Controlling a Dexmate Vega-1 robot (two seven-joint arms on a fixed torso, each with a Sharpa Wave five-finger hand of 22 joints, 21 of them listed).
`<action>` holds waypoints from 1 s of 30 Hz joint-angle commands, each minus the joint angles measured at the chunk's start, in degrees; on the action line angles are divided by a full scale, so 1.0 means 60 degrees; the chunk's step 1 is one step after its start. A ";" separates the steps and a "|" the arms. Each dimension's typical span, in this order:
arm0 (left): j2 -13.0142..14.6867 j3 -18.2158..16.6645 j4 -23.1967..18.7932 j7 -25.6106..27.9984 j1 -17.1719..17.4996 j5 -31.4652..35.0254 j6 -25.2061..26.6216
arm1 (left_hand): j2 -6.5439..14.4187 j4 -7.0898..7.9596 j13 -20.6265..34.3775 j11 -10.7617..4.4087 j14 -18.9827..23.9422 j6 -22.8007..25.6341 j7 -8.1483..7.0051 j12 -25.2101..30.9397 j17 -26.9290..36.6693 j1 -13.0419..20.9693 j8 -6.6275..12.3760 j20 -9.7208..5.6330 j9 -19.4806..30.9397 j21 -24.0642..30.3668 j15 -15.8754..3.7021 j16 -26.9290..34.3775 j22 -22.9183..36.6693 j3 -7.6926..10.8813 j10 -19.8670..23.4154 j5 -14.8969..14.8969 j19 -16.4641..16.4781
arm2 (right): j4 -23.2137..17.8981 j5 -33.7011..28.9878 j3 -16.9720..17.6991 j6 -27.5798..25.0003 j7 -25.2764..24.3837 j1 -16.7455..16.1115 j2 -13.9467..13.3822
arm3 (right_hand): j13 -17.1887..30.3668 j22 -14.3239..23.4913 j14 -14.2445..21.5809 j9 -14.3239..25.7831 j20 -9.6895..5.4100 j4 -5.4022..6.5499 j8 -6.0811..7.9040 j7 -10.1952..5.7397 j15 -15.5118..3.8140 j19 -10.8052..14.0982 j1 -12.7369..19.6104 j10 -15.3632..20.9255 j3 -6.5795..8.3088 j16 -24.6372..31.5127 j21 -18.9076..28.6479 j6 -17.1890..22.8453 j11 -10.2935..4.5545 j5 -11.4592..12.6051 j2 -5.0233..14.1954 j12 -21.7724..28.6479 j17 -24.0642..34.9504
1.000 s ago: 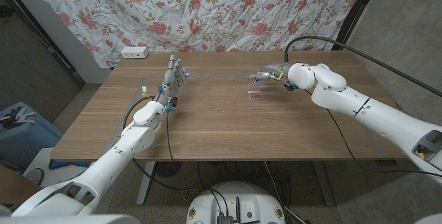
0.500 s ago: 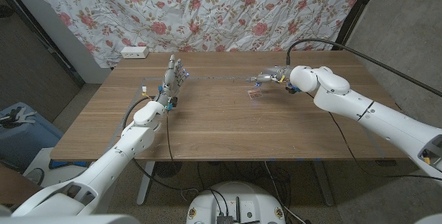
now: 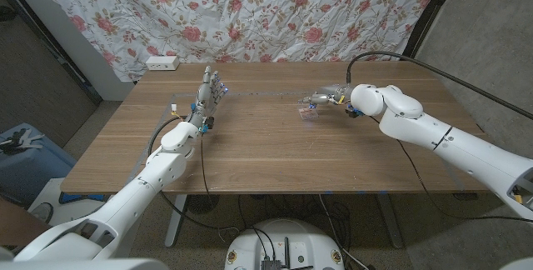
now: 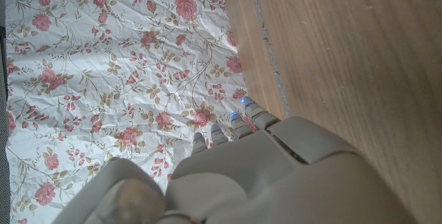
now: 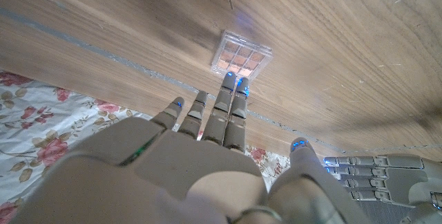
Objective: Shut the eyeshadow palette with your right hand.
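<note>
We see the right hand (image 5: pixel 207 148) over the surface (image 3: pixel 275 149), fingers apart and extended, fingertips (image 5: pixel 229 80) just beside the eyeshadow palette (image 5: pixel 242 55), holding nothing

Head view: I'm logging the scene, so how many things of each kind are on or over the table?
Eyeshadow palette: 1
Robot hands: 2, left hand and right hand
White power strip at the far edge: 1
Total: 4
</note>
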 commanded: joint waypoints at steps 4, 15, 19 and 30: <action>-0.0001 0.0001 0.0004 -0.0001 -0.0003 0.0001 -0.0003 | -0.0007 -0.0027 0.0032 -0.0078 -0.0090 0.0009 -0.0087 0.0048 0.0030 -0.0018 0.0055 -0.0096 0.0031 0.0062 -0.0683 0.0073 0.0039 0.0045 0.0005 0.0011 0.0080 | 0.0080 -0.0009 0.0163 0.0410 -0.1315 -0.0690 -0.0088 | 0.0058 0.0040 -0.0002 -0.0004 0.0004 -0.0071 -0.0039 -0.0081 -0.0068 0.0093 0.0031 -0.0176 0.0066 0.0063 0.0038 -0.0107 -0.0066 0.0045 0.0296 -0.0087 0.0016; -0.0002 0.0002 0.0007 -0.0001 -0.0005 0.0002 -0.0004 | -0.0008 -0.0026 0.0032 -0.0057 -0.0091 0.0005 -0.0087 0.0044 0.0030 -0.0018 0.0054 -0.0091 0.0031 0.0063 -0.0682 0.0072 0.0039 0.0051 -0.0003 0.0010 0.0081 | 0.0094 -0.0194 0.0274 0.0732 -0.2018 -0.1058 -0.0149 | 0.0075 0.0038 -0.0003 -0.0028 0.0045 -0.0128 -0.0154 -0.0221 -0.0084 0.0142 0.0070 -0.0235 0.0100 0.0062 0.0042 -0.0326 -0.0099 0.0038 0.0286 -0.0136 0.0009; -0.0004 0.0002 0.0010 -0.0002 -0.0006 0.0002 -0.0006 | -0.0009 -0.0025 0.0032 -0.0052 -0.0092 0.0006 -0.0087 0.0048 0.0030 -0.0018 0.0054 -0.0089 0.0031 0.0062 -0.0682 0.0072 0.0039 0.0054 0.0005 0.0010 0.0078 | 0.0092 -0.0157 0.0418 0.0985 -0.2481 -0.1299 -0.0193 | 0.0081 0.0038 0.0012 -0.0045 0.0072 -0.0157 -0.0213 -0.0277 -0.0106 0.0164 0.0096 -0.0265 0.0123 0.0068 0.0043 -0.0424 -0.0121 0.0034 0.0291 -0.0156 0.0004; -0.0002 0.0001 0.0007 -0.0001 -0.0005 0.0001 -0.0004 | -0.0010 -0.0024 0.0032 -0.0075 -0.0092 0.0004 -0.0087 0.0048 0.0030 -0.0019 0.0053 -0.0103 0.0031 0.0061 -0.0670 0.0072 0.0039 0.0059 0.0007 0.0010 0.0077 | 0.0114 -0.0052 0.0793 0.1484 -0.3591 -0.1909 -0.0248 | 0.0067 0.0035 0.0131 -0.0126 0.0054 -0.0315 -0.0426 -0.0355 -0.0194 0.0409 0.0260 -0.0451 0.0256 0.0112 0.0093 -0.0739 -0.0197 0.0013 0.0342 -0.0280 -0.0014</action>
